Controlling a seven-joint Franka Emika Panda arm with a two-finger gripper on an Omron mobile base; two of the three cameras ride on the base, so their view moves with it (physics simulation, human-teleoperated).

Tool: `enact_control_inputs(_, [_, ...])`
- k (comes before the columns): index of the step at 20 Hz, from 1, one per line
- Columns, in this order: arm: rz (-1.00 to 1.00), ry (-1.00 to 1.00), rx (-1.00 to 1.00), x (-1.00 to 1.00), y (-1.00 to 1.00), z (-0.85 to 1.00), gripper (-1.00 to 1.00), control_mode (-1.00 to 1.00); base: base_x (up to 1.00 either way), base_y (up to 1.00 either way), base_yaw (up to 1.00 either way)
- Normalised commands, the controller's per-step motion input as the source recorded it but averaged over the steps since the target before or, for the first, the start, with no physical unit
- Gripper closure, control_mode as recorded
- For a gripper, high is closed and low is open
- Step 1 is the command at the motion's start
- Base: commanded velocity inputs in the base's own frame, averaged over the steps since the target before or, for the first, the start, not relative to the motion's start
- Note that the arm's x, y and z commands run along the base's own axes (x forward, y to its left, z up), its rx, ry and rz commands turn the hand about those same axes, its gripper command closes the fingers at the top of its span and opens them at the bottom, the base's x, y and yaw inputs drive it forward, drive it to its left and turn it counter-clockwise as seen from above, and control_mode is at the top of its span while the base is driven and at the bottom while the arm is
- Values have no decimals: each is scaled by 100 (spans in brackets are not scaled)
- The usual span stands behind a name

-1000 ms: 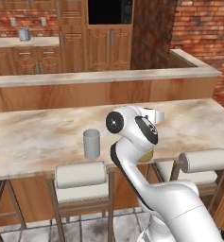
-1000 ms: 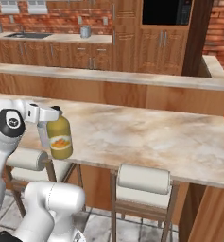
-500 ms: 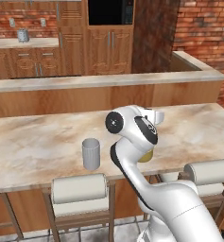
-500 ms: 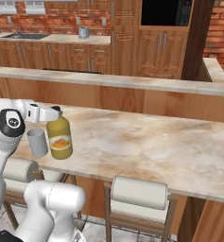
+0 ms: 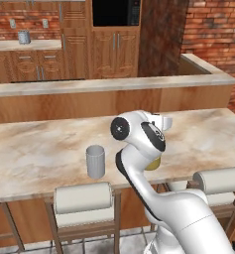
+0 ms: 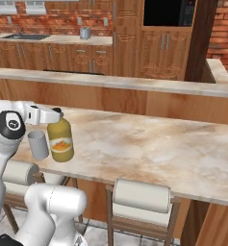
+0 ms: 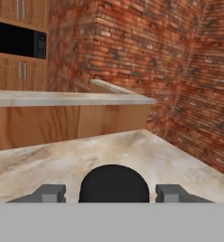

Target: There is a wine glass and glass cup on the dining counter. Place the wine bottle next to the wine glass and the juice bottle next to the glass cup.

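Brick walls and wooden cabinets back the long marbled counter, whose raised tier runs along its far side. Over the near part of that top the pincer reaches sideways from the white arm and sits at the neck of the juice bottle; in the hand view the bottle's black cap lies between the two grey fingertips, one on each side, with a little gap showing at either flank, yet the jaws hold the bottle by its neck. That bottle is held upright with its base clear of the stone. In the left base view only a sliver of its yellow body peeps out beneath the arm's wrist. Just beside it, on the arm's side in the right base view, stands the cup, upright and apart from the bottle by a narrow gap; in the left base view the same cup stands alone to the left of the arm. Below the counter's near edge sit padded stools. Farther back, a dark oven is set into tall cabinets, and a small grey pot rests on the rear worktop.
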Motion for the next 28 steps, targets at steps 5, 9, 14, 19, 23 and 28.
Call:
enact_control_inputs(5, [0, 0, 0, 0, 0, 0, 100, 100, 0, 0, 0])
enact_control_inputs(9, [0, 0, 0, 0, 0, 0, 100, 100, 0, 0, 0])
enact_control_inputs(14, [0, 0, 0, 0, 0, 0, 100, 100, 0, 0, 1])
enact_control_inputs(19, [38, 1, 9, 0, -3, 2, 100, -100, 0, 0, 2])
enact_control_inputs(23, [72, 2, 17, 0, -9, 7, 100, -100, 0, 0, 0])
enact_control_inputs(28, [83, 12, 5, 0, -4, 1, 100, -100, 0, 0, 0])
